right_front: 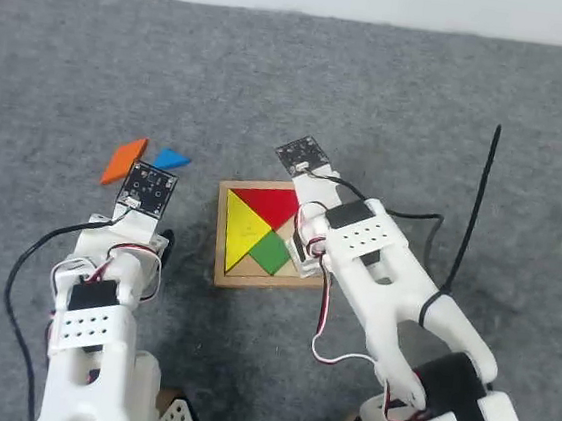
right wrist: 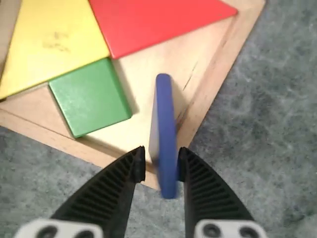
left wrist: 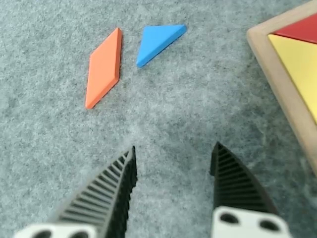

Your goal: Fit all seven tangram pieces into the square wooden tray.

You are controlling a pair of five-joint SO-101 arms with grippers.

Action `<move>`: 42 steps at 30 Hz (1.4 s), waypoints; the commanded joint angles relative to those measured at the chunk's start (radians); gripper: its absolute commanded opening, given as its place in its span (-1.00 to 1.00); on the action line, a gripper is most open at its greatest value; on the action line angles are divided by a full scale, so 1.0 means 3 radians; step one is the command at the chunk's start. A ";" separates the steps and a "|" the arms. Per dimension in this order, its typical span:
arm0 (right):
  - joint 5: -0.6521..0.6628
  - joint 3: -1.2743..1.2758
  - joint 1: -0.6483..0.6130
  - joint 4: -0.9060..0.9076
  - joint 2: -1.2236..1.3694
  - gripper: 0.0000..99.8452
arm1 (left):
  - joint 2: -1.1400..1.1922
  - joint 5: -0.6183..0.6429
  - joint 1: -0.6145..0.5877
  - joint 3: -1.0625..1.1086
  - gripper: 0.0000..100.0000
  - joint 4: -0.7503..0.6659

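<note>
The square wooden tray [right_front: 222,270] lies in the middle of the grey mat and holds a red triangle [right_front: 267,206], a yellow triangle [right_front: 243,229] and a green square [right_front: 270,253]. My right gripper [right wrist: 161,159] is part open around a dark blue piece [right wrist: 164,119], on edge over the tray's bare wood [right wrist: 143,130] beside the green square [right wrist: 89,96]. An orange parallelogram [left wrist: 104,67] and a light blue triangle [left wrist: 158,42] lie on the mat left of the tray. My left gripper [left wrist: 174,151] stands open and short of them, with nothing between its fingers.
The tray's rim [left wrist: 262,49] is close to the left gripper's side. A black cable [right_front: 477,206] runs from the right arm across the mat. Bare grey mat [right_front: 394,92] stretches behind the tray, up to a pale wall.
</note>
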 commanded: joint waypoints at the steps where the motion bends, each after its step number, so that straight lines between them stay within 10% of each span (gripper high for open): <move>1: -0.0041 -0.0169 -0.0054 -0.0049 -0.0013 -0.77 | -0.0082 -0.0031 0.0010 -0.0023 -0.52 -0.0082; 42: -0.0026 -0.0552 -0.0468 0.0064 -0.0008 -0.71 | -0.0082 -0.0031 0.0005 -0.0028 -0.52 -0.0087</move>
